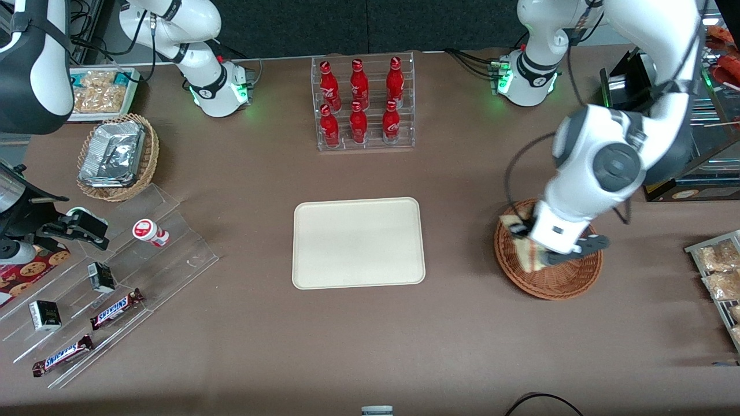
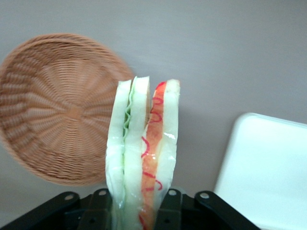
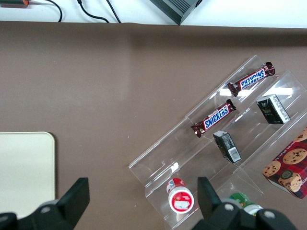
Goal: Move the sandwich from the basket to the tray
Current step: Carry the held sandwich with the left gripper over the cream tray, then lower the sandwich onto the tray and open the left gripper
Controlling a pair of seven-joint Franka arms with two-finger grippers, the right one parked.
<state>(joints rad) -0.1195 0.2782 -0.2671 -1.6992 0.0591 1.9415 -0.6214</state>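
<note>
My left gripper [image 1: 531, 241] hangs over the reddish-brown wicker basket [image 1: 555, 283] and is shut on the sandwich [image 1: 528, 257]. The sandwich is lifted clear of the basket and stands on edge between the fingers. In the left wrist view the sandwich [image 2: 144, 148] shows pale bread with green and red filling stripes, clamped in the gripper [image 2: 135, 207]. The basket [image 2: 57, 110] lies below it with nothing in it, and a corner of the tray [image 2: 268, 172] shows. The cream tray [image 1: 358, 242] lies flat in the middle of the table, bare.
A clear rack of red bottles [image 1: 363, 104] stands farther from the front camera than the tray. Clear acrylic steps with Snickers bars [image 1: 115, 309] and a tan basket of foil packets [image 1: 115, 156] lie toward the parked arm's end. A tray of bagged snacks [image 1: 720, 271] is near the working arm's end.
</note>
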